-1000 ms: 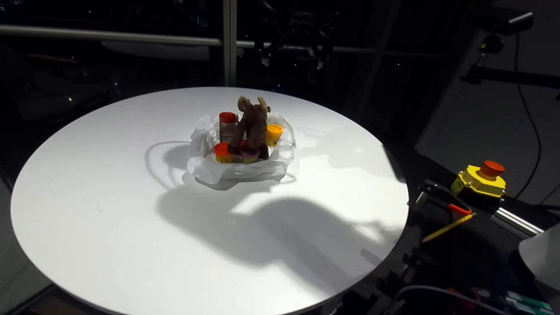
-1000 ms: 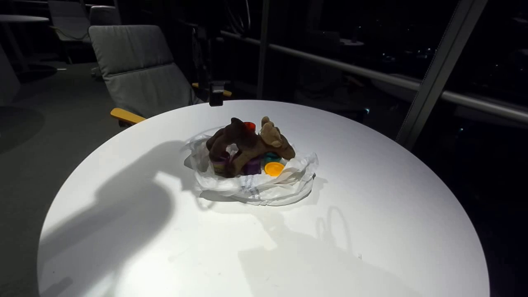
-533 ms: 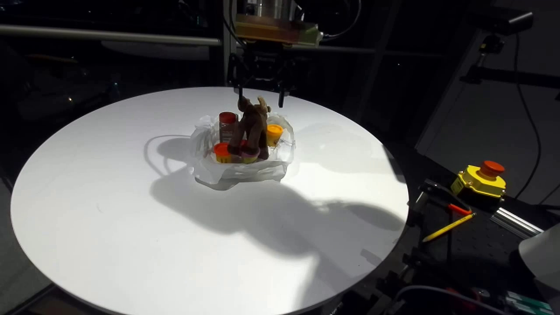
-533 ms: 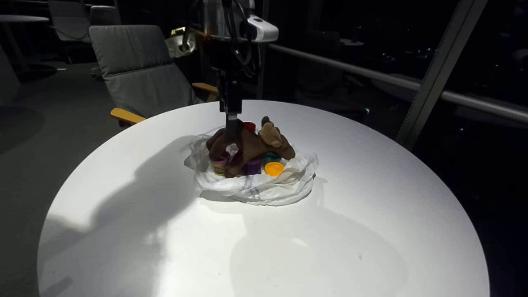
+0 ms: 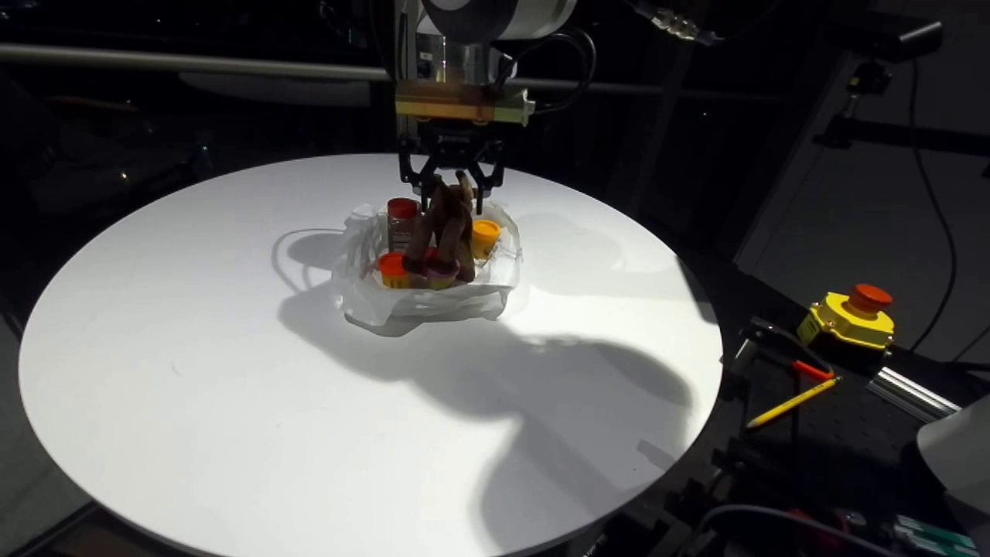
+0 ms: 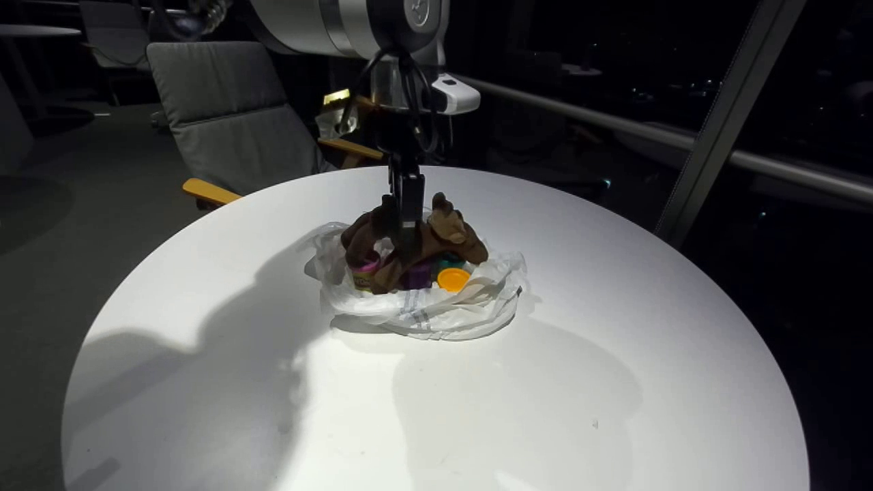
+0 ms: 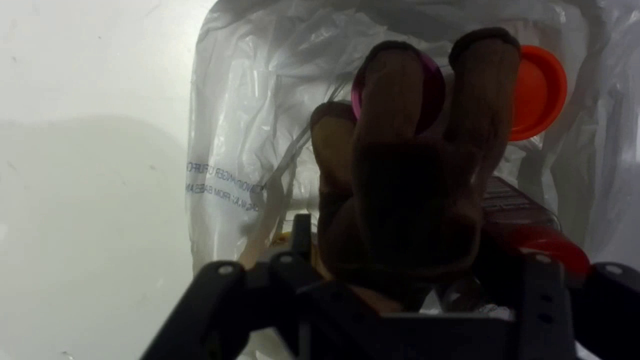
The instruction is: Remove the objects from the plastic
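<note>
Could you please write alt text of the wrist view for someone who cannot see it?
The open gripper straddles a brown stuffed toy in a crumpled plastic bag. A purple lid, an orange lid and a red-capped jar show partly behind it; white tabletop shows at left.

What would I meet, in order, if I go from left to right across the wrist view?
White table → printed lettering on the plastic bag → brown toy animal → orange lid.

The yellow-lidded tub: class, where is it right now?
In an exterior view, the yellow-lidded tub sits inside the white plastic bag, just right of the brown plush toy.
</note>
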